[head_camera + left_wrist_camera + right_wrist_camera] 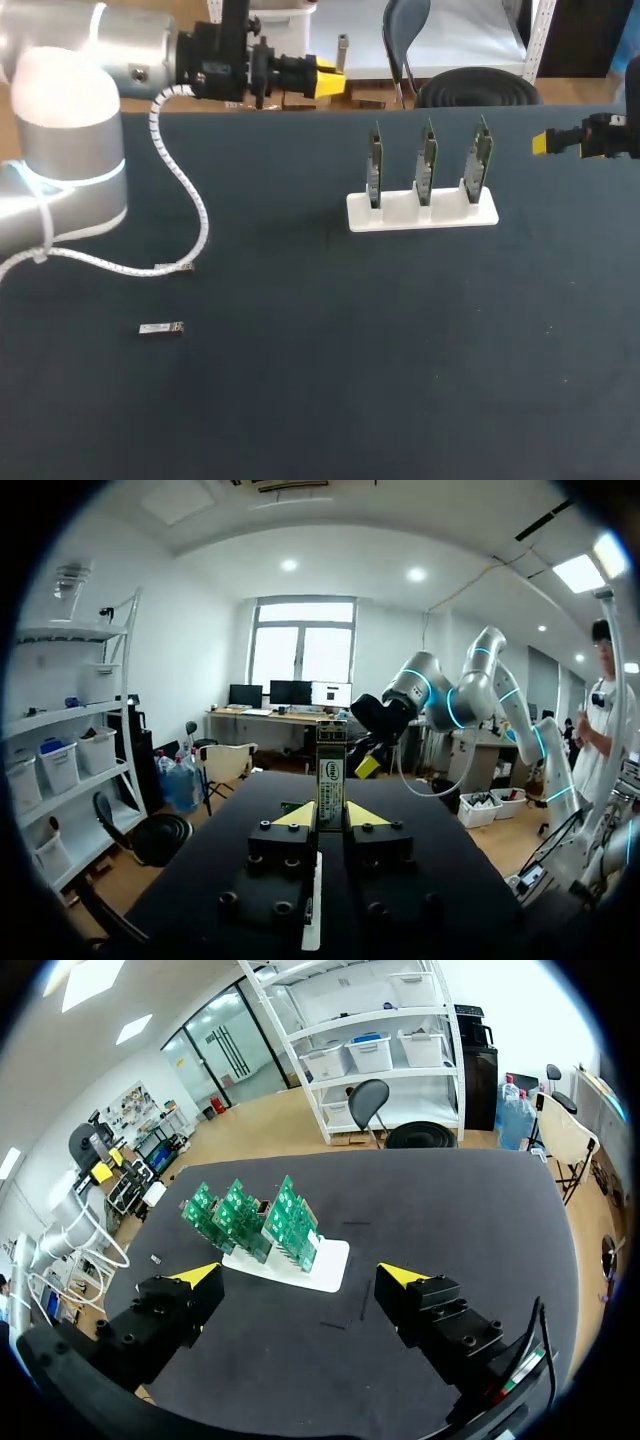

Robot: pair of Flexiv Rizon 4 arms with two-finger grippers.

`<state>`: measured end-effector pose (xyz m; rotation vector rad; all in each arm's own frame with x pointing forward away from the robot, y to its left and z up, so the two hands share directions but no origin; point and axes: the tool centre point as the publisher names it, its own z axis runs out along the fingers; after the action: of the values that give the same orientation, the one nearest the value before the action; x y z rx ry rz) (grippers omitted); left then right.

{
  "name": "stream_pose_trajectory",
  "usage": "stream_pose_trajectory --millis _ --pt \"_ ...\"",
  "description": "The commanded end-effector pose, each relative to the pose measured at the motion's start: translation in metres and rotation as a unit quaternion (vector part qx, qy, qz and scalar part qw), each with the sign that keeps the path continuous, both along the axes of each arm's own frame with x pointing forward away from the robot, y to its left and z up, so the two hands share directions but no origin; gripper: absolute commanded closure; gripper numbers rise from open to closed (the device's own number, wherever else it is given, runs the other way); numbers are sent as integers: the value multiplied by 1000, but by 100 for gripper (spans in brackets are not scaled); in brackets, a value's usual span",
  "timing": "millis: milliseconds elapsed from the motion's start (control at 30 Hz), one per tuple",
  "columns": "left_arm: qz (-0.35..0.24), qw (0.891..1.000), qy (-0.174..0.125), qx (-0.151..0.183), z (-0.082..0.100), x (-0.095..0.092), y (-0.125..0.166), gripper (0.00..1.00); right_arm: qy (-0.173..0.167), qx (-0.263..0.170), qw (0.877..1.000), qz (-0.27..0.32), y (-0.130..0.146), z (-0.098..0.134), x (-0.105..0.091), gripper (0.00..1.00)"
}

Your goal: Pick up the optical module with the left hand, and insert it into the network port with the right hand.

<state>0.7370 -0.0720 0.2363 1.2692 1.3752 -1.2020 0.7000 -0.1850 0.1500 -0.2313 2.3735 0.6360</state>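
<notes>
Left wrist view: our left gripper (331,816) has its two yellow tips a little apart, and it holds the optical module. In the gap, we see the module standing upright with its label.

In the right wrist view our right gripper (300,1276) is wide open, and it holds nothing. Ahead of it the three green boards stand up in a white holder (332,1260) on the dark table (450,1210).

In the head view the optical module (160,328) is a small silver thing. It is held up in our left gripper, well apart from the holder. A white curly cable (205,222) hangs from our left arm (70,120) down to the table, and it loops back to the arm.
</notes>
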Motion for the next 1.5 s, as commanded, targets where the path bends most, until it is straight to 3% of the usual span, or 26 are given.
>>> stream_pose_trajectory --millis 33,300,600,933,1500 --pt "-56 997 7 -51 -10 8 -16 100 0 0 1000 0 0 0 0 0" --pt "-65 997 5 -46 -20 9 -34 100 0 0 1000 0 0 0 0 0" --pt "7 998 -41 -40 -31 14 -41 100 0 0 1000 0 0 0 0 0" --pt "35 997 -59 -29 -40 23 -54 100 0 0 1000 0 0 0 0 0" --pt "20 999 -49 -11 -52 25 -54 100 0 0 1000 0 0 0 0 0"
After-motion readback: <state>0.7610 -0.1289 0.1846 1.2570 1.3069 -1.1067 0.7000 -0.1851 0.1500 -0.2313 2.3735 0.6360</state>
